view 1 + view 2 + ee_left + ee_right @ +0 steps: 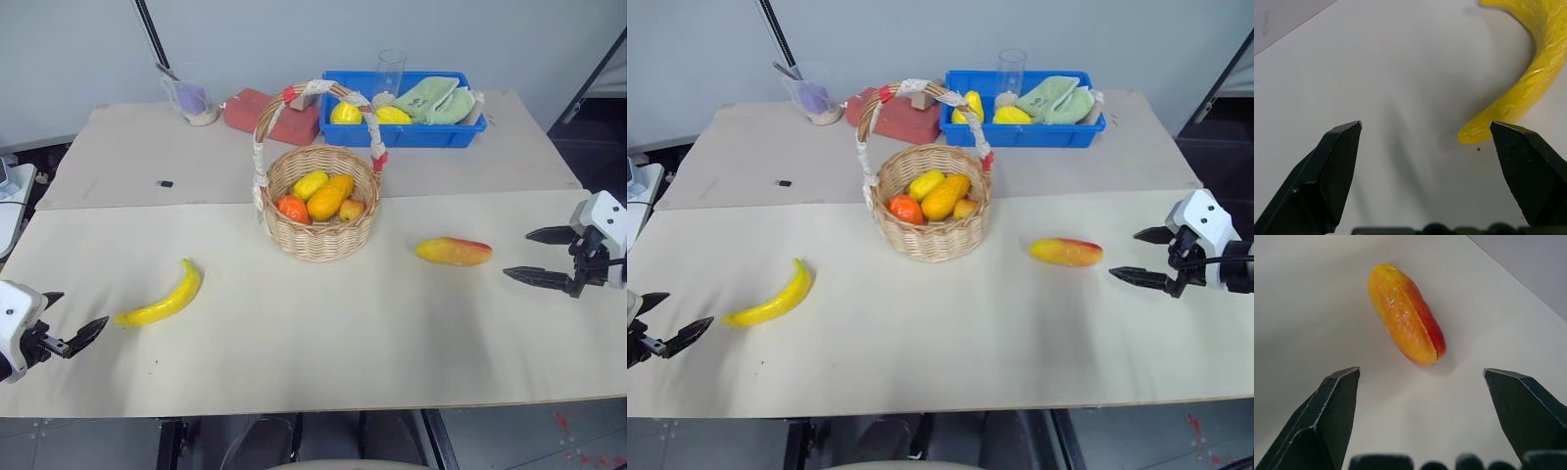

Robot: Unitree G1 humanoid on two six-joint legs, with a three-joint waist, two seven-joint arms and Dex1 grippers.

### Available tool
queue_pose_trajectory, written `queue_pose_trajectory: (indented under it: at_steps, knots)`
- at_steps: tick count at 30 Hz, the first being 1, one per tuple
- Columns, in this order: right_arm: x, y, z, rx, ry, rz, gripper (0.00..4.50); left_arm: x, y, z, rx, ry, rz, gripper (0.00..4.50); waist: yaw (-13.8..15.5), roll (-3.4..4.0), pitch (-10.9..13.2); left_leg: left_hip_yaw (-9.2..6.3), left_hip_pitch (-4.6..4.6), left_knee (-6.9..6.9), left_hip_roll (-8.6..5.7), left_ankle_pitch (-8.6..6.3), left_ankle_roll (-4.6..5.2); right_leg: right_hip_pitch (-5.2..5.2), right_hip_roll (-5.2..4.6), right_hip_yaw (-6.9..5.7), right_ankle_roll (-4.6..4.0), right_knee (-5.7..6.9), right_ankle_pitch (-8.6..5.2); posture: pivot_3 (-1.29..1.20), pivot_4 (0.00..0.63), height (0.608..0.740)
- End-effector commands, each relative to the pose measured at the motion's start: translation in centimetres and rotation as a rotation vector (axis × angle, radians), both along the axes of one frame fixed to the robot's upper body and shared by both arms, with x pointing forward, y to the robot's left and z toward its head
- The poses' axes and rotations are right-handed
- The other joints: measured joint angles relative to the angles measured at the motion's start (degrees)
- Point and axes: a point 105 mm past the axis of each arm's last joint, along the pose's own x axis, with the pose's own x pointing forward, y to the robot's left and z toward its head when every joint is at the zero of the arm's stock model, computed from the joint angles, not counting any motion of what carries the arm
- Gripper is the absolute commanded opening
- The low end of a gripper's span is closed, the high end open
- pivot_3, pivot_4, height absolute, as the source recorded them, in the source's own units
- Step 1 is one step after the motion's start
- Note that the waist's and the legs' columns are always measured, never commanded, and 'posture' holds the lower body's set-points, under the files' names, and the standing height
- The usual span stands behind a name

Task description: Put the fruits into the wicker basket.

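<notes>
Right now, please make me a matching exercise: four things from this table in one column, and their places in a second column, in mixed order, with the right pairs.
Things:
1. banana
2. mango
3. wicker basket
4. blue bin

Places:
A. at the far edge of the table, holding lemons and a green cloth
B. lying on the table in front of the open right gripper
C. in the middle of the table, with fruit already inside
D. lying on the table near the open left gripper

Pairs: 1-D, 2-B, 3-C, 4-A
</notes>
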Motion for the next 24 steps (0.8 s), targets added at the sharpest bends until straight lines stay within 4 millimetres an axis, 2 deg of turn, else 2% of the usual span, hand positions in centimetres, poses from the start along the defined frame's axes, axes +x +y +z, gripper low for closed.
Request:
queue_pose_trajectory:
  at_steps: [1, 8, 13, 19, 24]
  knots:
    - [-0.1, -0.1, 0.9, -0.011, -0.027, -0.001, 4.46, 0.1, 0.0, 1.7, 0.011, -0.044, -0.010, 4.50, 0.0, 0.00, 0.0, 0.00, 0.00, 0.00, 0.00, 0.00, 0.00, 0.00, 0.00, 0.00, 0.00, 0.00, 0.00, 0.00, 0.150, 0.740]
    - [-0.3, 0.0, 0.5, -0.007, -0.017, 0.000, 4.46, 0.4, -0.9, 3.1, -0.005, -0.080, -0.057, 4.50, 0.0, 0.01, 0.0, 0.01, -0.01, 0.00, -0.01, 0.01, -0.01, 0.00, -0.02, 0.00, 0.00, 0.01, 0.00, 0.00, 0.150, 0.740]
    - [-0.3, 0.0, 0.5, -0.007, -0.018, -0.003, 4.46, 0.5, -0.8, 3.1, 0.009, -0.089, -0.051, 4.50, 0.0, 0.01, 0.0, 0.01, -0.01, 0.00, 0.00, 0.02, -0.03, -0.01, 0.00, 0.00, 0.00, 0.02, 0.00, 0.00, 0.150, 0.740]
    - [0.0, 0.6, 0.9, 0.007, -0.037, 0.012, 4.46, 0.4, -2.2, 3.2, -0.045, -0.067, -0.120, 4.50, 0.0, 0.00, 0.0, 0.01, -0.01, 0.00, 0.00, 0.02, -0.03, -0.01, 0.00, 0.00, 0.00, 0.02, 0.00, 0.00, 0.150, 0.740]
    - [-0.9, 5.8, 3.3, 0.090, -0.047, 0.221, 4.46, 0.0, -4.2, 1.4, -0.097, 0.026, -0.212, 4.50, -0.3, 0.05, 0.0, 0.02, -0.02, 0.00, 0.03, 0.02, -0.03, -0.03, 0.00, 0.02, -0.01, 0.05, 0.00, 0.00, 0.150, 0.740]
